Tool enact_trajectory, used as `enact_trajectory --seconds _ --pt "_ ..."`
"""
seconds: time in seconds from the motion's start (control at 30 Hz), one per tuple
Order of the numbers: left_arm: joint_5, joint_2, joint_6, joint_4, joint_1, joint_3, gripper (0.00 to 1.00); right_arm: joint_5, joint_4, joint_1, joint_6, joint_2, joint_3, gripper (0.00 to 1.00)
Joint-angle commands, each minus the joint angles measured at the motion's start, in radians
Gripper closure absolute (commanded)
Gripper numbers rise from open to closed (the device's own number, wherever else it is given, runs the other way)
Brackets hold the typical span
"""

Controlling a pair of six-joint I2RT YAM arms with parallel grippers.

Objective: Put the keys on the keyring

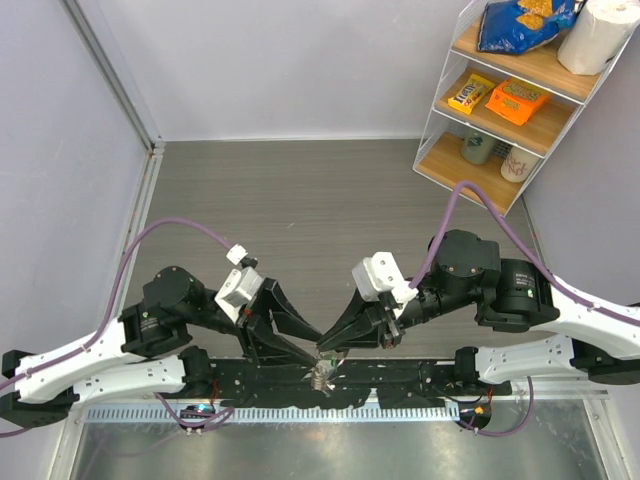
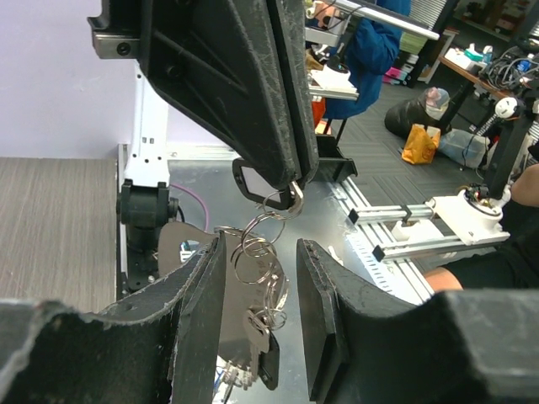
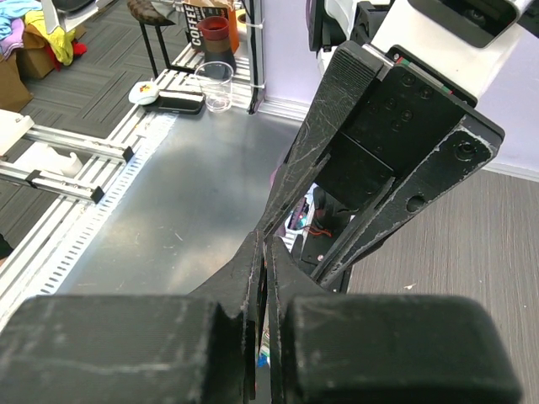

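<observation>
My right gripper (image 1: 336, 350) is shut on the top loop of the keyring (image 2: 282, 202), a chain of several linked silvery rings hanging from its tip (image 2: 295, 181). The keys (image 2: 257, 328), silvery, one with a black head (image 2: 269, 362), dangle at the bottom of the chain. My left gripper (image 2: 261, 252) is open, its fingers (image 2: 206, 311) on both sides of the hanging rings and not touching them. In the top view both grippers meet tip to tip above the keys (image 1: 320, 377) near the front rail. In the right wrist view the fingers (image 3: 253, 269) are nearly closed; the ring is hidden.
A black rail (image 1: 410, 385) with the arm bases runs along the near edge, a metal plate (image 1: 300, 450) in front of it. A wooden shelf (image 1: 505, 125) with snacks and a paper roll stands at the back right. A clear cup (image 3: 217, 84) stands on the table.
</observation>
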Motion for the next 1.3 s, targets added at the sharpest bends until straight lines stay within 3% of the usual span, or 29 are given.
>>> enact_trajectory --seconds 0.0,0.4,0.5,0.7,0.83,1.0,1.27 --pt "0.070 0.008 0.005 0.063 -0.002 0.032 0.56 -0.023 0.044 0.001 -0.011 0.009 0.044 0.95" --pt "0.095 0.023 -0.002 0.083 -0.003 0.038 0.57 -0.036 0.044 0.001 -0.009 0.019 0.054 0.95" --pt "0.103 0.026 -0.003 0.084 -0.002 0.036 0.62 -0.034 0.044 0.001 -0.011 0.020 0.055 0.95" --pt "0.110 0.028 -0.002 0.083 -0.003 0.033 0.84 -0.033 0.044 0.001 -0.012 0.022 0.057 0.95" --pt "0.106 0.022 0.003 0.072 -0.002 0.032 0.87 -0.028 0.044 0.001 -0.011 0.019 0.060 0.94" --pt "0.106 0.017 0.003 0.072 -0.002 0.030 1.00 -0.023 0.044 0.001 -0.008 0.016 0.061 0.95" --pt "0.052 -0.027 0.028 0.072 -0.003 0.010 1.00 0.000 0.065 0.001 0.002 -0.027 0.023 0.95"
